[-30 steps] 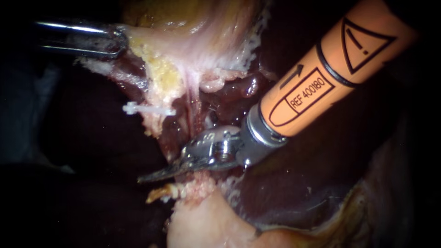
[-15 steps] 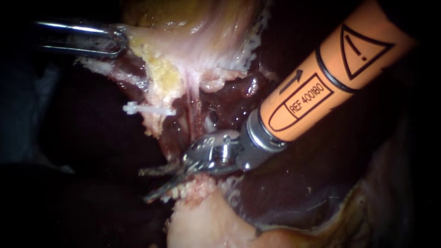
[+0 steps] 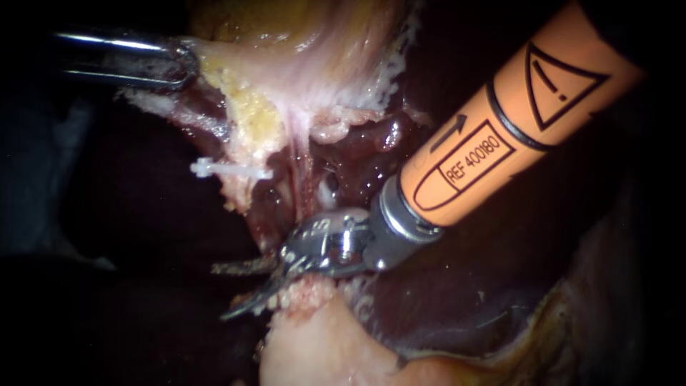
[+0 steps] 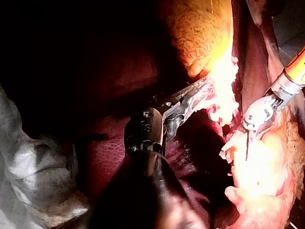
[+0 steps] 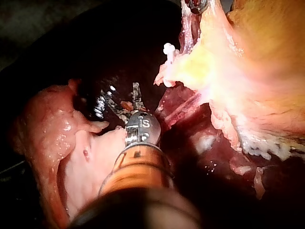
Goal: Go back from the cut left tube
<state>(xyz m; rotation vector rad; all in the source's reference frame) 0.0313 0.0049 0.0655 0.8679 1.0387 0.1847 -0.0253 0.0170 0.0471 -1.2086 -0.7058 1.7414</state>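
Gaping slightly, the right instrument (image 3: 221, 291) holds nothing; a clip (image 3: 232, 170) lies above its blades, dark open room past their tips. The left instrument (image 3: 186, 63) clamps the gallbladder (image 3: 307, 64) edge.

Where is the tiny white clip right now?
In the endoscope view, the small white plastic clip sits left of centre, sticking out from the edge of the pale yellow tissue, above the open jaws of the right instrument.

Liver (image 3: 500, 286): dark red surface, shown behind the paler tissue.
Yellowish tissue (image 3: 250, 114): seen stretched taut.
Clip (image 3: 230, 170): white, set crosswise at the yellowish tissue's edge.
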